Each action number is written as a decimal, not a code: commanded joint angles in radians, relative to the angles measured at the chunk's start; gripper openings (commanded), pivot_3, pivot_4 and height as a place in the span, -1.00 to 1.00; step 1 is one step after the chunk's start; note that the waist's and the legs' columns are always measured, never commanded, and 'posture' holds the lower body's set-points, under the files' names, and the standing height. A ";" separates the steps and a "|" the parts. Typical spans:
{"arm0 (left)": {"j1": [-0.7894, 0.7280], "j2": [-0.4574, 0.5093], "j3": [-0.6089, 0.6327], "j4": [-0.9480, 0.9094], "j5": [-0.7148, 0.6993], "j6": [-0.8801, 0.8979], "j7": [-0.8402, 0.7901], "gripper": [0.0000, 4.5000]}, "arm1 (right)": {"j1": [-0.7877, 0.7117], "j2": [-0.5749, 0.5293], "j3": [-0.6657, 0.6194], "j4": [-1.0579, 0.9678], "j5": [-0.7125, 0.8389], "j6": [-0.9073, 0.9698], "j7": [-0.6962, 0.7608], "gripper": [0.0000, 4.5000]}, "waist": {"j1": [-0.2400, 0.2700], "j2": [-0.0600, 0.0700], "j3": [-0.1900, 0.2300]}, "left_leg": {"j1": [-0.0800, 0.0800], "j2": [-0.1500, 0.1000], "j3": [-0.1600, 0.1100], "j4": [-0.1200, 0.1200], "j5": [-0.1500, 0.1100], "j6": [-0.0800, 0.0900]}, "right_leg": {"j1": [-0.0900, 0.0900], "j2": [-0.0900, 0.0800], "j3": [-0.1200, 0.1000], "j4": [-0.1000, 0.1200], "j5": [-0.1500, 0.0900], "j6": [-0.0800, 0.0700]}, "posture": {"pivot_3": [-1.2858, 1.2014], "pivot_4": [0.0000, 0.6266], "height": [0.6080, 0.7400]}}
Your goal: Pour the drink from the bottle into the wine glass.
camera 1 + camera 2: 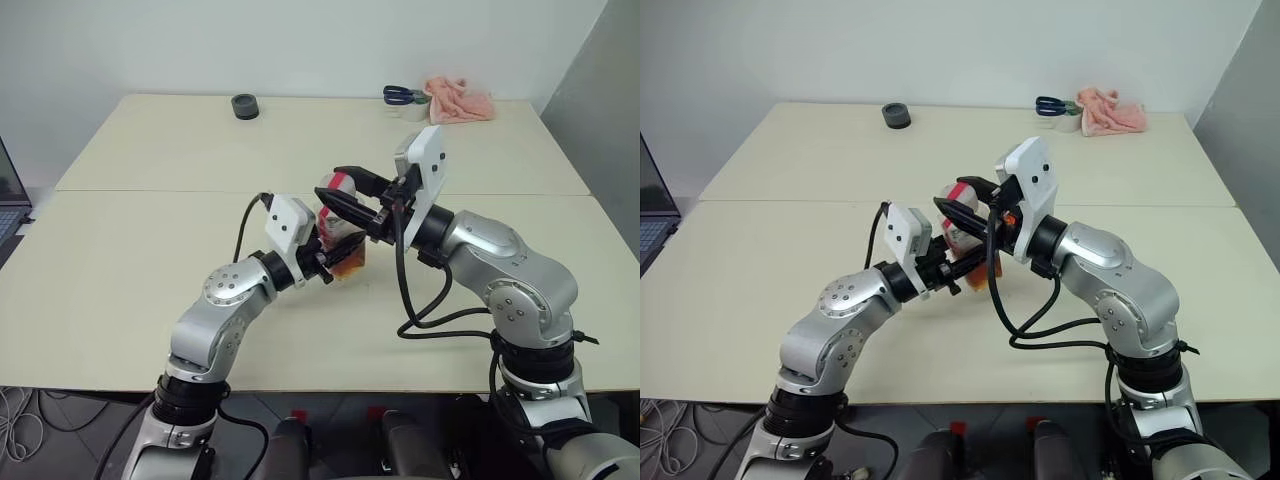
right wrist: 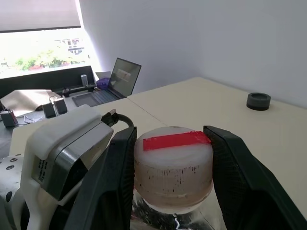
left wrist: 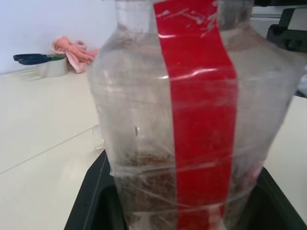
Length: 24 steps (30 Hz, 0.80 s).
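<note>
The bottle (image 1: 340,235) stands upright over the middle of the table, clear plastic with a red strip (image 3: 196,120) down its side. My left gripper (image 1: 325,255) is shut on its lower body. A little reddish-brown drink (image 1: 350,262) sits in the bottom of it. My right gripper (image 2: 172,153) comes in from the right at the top, and its two black fingers (image 2: 115,177) press against opposite sides of the red-and-white cap (image 2: 172,167). The wine glass is hidden.
At the table's far edge lie a black round object (image 1: 245,106), blue-handled scissors (image 1: 403,95) on a white roll, and a pink cloth (image 1: 460,100). An open laptop (image 2: 120,76) stands off the table's left side. A seam (image 1: 150,191) crosses the tabletop.
</note>
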 commanded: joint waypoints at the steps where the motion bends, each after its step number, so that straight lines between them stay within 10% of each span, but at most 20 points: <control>1: 0.007 0.067 -0.004 -0.137 -0.100 0.030 -0.126 -0.19 | -0.054 -0.052 -0.040 0.018 0.083 -0.030 0.161 -0.17 | -0.001 0.000 0.000 | 0.000 0.000 0.000 0.000 0.000 0.000 | 0.000 0.000 0.000 0.000 0.000 0.000 | 0.03 -0.52 1.00; 12: -0.129 0.313 0.067 -0.190 -0.389 0.141 -0.459 -0.19 | -0.308 -0.156 0.003 0.295 0.283 0.027 0.710 -0.17 | -0.002 0.001 0.001 | 0.001 0.001 0.000 0.001 0.000 0.001 | 0.001 0.001 -0.001 0.000 0.000 0.000 | 0.03 -0.52 1.00; 20: -0.037 0.278 0.122 -0.199 -0.355 0.140 -0.303 -0.19 | -0.224 -0.296 -0.097 0.269 0.277 0.061 0.675 0.99 | 0.000 0.001 0.001 | 0.000 0.000 0.000 0.000 0.000 0.001 | 0.000 0.000 0.000 -0.001 0.000 0.000 | 0.03 -0.52 1.00; 24: 0.025 0.238 0.124 -0.224 -0.341 0.133 -0.201 -0.19 | -0.153 -0.339 -0.155 0.209 0.272 0.069 0.569 0.99 | 0.002 0.001 0.001 | -0.001 0.000 -0.001 0.000 0.000 0.001 | -0.001 -0.001 0.001 -0.002 0.000 0.000 | 0.03 -0.52 1.00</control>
